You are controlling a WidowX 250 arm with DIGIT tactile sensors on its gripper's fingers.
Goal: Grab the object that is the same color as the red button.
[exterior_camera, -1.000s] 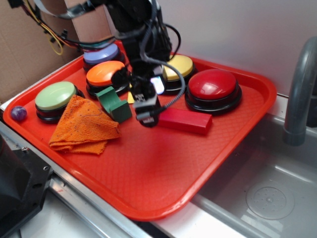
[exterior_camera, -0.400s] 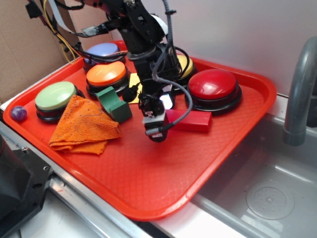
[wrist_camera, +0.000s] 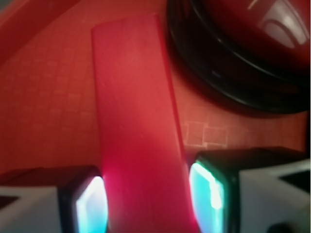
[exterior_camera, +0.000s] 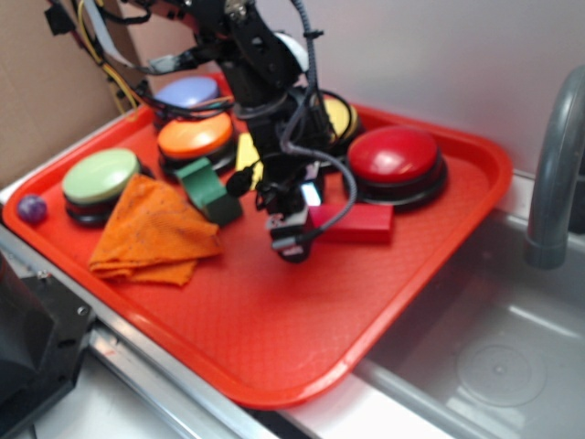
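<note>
The object, a long flat red block (exterior_camera: 358, 222) (wrist_camera: 133, 97), lies on the red tray (exterior_camera: 274, 320) just in front of the red button (exterior_camera: 395, 155) (wrist_camera: 252, 29), a glossy red dome on a black base. My gripper (exterior_camera: 291, 240) (wrist_camera: 146, 204) points down at the block's left end. In the wrist view its two glowing pads (wrist_camera: 92, 204) press against both long sides of the block. The gripper is shut on the block, which still rests at tray level.
A green block (exterior_camera: 208, 190) and an orange cloth (exterior_camera: 151, 233) lie left of the gripper. Orange (exterior_camera: 194, 137), pale green (exterior_camera: 99, 176), yellow (exterior_camera: 340, 117) and lavender (exterior_camera: 187, 91) buttons stand behind. A sink (exterior_camera: 494, 357) and faucet (exterior_camera: 553, 174) are on the right.
The gripper came down over the red block's left end and closed on its sides.
</note>
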